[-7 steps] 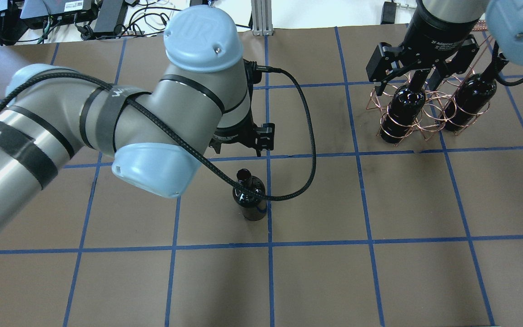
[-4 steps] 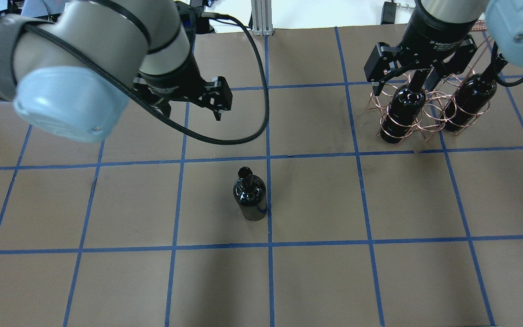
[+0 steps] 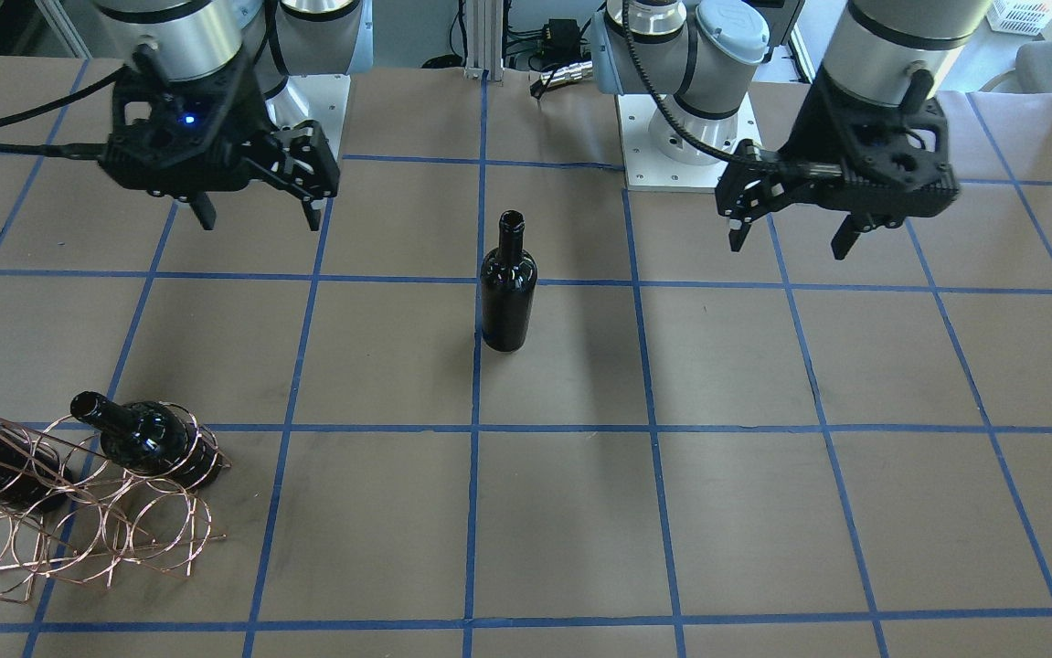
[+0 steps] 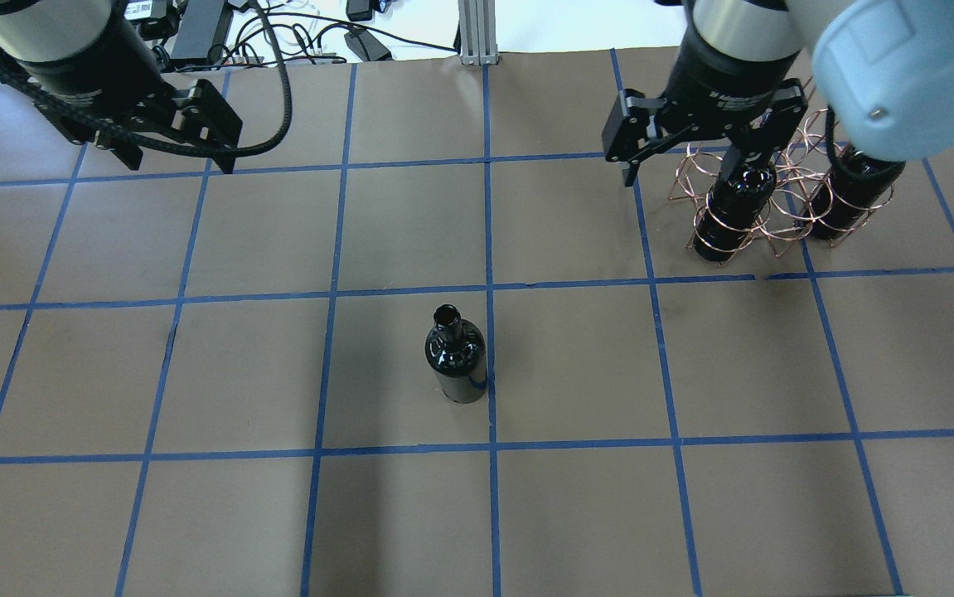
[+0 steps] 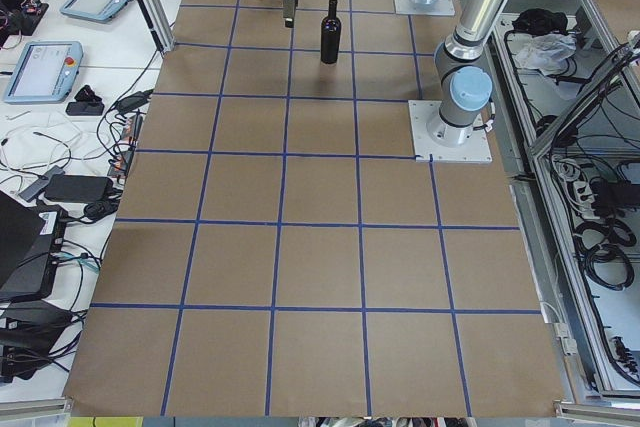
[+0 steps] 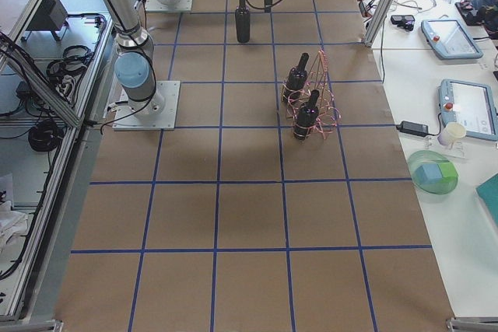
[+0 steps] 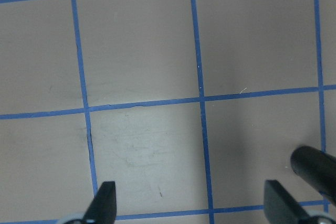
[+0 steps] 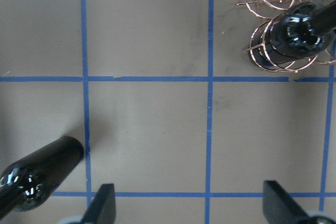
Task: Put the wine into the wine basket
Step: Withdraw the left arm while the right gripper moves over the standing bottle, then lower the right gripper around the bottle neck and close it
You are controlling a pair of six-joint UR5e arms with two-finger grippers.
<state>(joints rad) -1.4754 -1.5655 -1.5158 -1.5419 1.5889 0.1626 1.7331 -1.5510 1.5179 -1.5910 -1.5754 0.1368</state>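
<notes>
Left gripper (image 3: 789, 242), jaws wide and empty, has pulled back from the wine (image 4: 456, 356) to the overhead's 10 o'clock. Right gripper (image 3: 259, 219), also open, has slid off the basket (image 3: 151, 512) at 2 o'clock. Wine stands upright mid-table, ungrasped, probably the right gripper's pick. Front view shows the basket's free loops, partly covered overhead

The wine (image 4: 457, 358) stands upright mid-frame on the brown gridded surface (image 4: 576, 514). Upper right, the wine basket (image 4: 782, 224) holds two other bottles (image 4: 732, 211); the right end effector (image 4: 692, 166), fingers spread wide, overlaps its top left. The left end effector (image 4: 176, 159) hangs upper left.
</notes>
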